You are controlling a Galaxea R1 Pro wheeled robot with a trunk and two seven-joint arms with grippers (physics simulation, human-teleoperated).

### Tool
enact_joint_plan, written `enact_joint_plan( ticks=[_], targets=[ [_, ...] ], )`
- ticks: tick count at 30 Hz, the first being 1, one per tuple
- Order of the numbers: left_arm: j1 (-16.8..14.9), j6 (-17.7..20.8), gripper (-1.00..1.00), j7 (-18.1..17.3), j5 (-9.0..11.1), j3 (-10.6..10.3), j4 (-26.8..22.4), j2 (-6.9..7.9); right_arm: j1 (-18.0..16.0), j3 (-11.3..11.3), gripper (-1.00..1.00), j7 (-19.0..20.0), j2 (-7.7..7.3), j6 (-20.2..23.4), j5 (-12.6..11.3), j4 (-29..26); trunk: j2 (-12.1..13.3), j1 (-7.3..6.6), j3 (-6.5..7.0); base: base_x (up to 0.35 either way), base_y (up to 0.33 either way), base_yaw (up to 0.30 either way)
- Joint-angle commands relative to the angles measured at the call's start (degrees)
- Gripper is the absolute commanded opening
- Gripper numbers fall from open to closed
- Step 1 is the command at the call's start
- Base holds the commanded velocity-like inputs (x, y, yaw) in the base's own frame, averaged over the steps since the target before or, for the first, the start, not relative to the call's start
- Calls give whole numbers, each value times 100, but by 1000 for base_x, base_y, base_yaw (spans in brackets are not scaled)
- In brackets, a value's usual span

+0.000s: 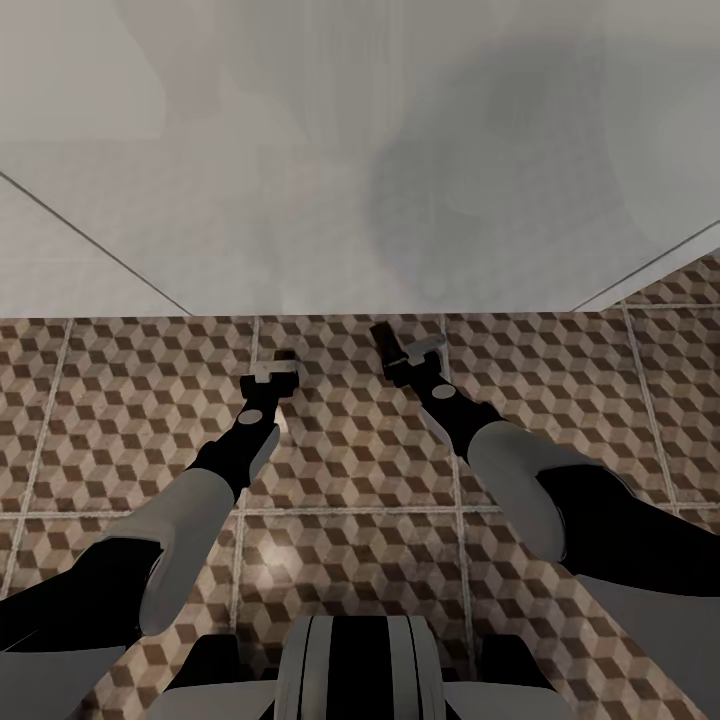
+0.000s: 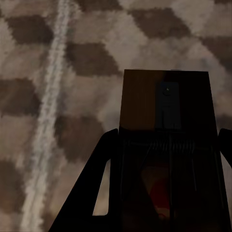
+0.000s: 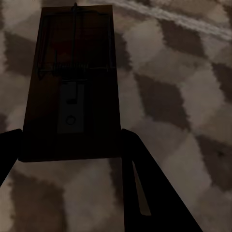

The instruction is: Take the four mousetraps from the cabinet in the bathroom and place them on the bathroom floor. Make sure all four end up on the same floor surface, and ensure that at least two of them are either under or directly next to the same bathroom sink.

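Left tool (image 1: 272, 372) grips a mousetrap (image 2: 164, 140) between its fingers; right tool (image 1: 408, 356) likewise clamps another mousetrap (image 3: 75, 82), both above the bathroom floor (image 1: 120, 400)

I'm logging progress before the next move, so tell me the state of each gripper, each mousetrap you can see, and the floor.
left gripper: shut on a mousetrap.
right gripper: shut on a mousetrap.
left mousetrap: held between the fingers, above the tiles.
right mousetrap: held between the fingers, above the tiles.
bathroom floor: no mousetrap seen lying on it.
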Motion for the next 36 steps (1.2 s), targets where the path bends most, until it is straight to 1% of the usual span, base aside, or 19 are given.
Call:
enact_joint_plan(
  ticks=[1, 16, 28, 36],
  targets=[
    [-3, -7, -100, 65, -49, -24, 14, 1, -3, 33, -100, -17, 0, -15, 2, 7, -1, -1, -2, 0, 0, 0],
    [-3, -7, -100, 66, -49, -24, 68, 1, -1, 33, -100, -25, 0, -13, 2, 7, -1, -1, -2, 0, 0, -3],
    [-3, -7, -100, 64, -49, -24, 69, 8, -3, 33, -100, -27, 0, -10, 2, 10, -1, -1, -2, 0, 0, -88],
    [-3, -7, -100, 64, -49, -24, 75, 9, -2, 33, -100, -50, 0, -10, 2, 30, -1, -1, -2, 0, 0, -19]
  ],
)
